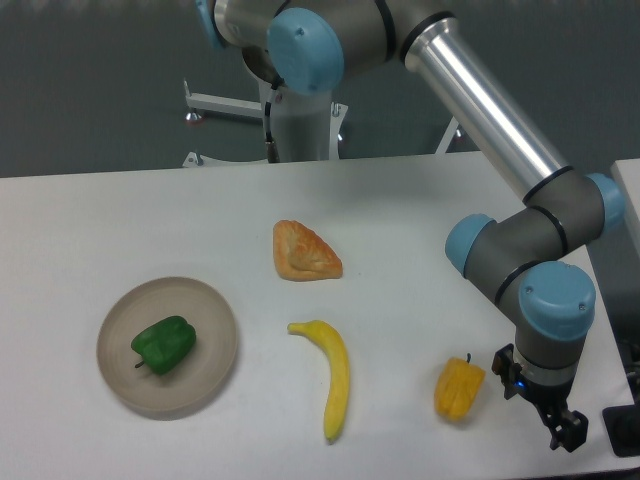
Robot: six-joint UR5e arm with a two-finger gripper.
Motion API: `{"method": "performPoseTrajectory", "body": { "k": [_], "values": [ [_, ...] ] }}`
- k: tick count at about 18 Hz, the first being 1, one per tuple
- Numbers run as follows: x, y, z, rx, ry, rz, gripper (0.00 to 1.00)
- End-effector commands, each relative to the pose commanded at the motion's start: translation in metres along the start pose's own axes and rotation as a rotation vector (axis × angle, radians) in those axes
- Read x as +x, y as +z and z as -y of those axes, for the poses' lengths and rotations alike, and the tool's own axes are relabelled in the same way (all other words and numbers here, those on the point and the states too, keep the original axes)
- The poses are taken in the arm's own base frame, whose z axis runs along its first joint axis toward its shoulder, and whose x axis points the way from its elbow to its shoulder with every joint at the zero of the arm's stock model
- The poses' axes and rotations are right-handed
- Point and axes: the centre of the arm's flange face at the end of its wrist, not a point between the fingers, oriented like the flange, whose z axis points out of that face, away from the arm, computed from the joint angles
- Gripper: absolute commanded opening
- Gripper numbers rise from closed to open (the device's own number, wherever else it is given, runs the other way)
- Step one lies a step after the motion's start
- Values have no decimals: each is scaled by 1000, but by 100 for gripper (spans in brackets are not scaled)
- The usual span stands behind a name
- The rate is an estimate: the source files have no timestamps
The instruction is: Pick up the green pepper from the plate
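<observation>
Resting on the plate (212, 375), the green pepper (164, 345) lies far from the gripper (565, 432), which is open and empty.

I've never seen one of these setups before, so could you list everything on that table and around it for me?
green pepper: one, bright green, on the plate
plate: one, beige-grey, table's left front
croissant: one, golden orange, table centre
banana: one, yellow, front centre
yellow pepper: one, yellow-orange, front right, beside the hand
table: one, white
metal stand: one, white, behind the table
arm: one, silver with blue joints, reaching in from top to right
hand: one, black, low at front right; open
</observation>
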Motion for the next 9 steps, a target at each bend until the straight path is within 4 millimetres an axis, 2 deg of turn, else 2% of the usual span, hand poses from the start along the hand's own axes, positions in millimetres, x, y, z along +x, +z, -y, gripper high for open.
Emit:
{"method": "performPoseTrajectory", "body": {
  "k": [9],
  "values": [
    [2, 2, 4, 1, -31, -5, 100]
  ]
}}
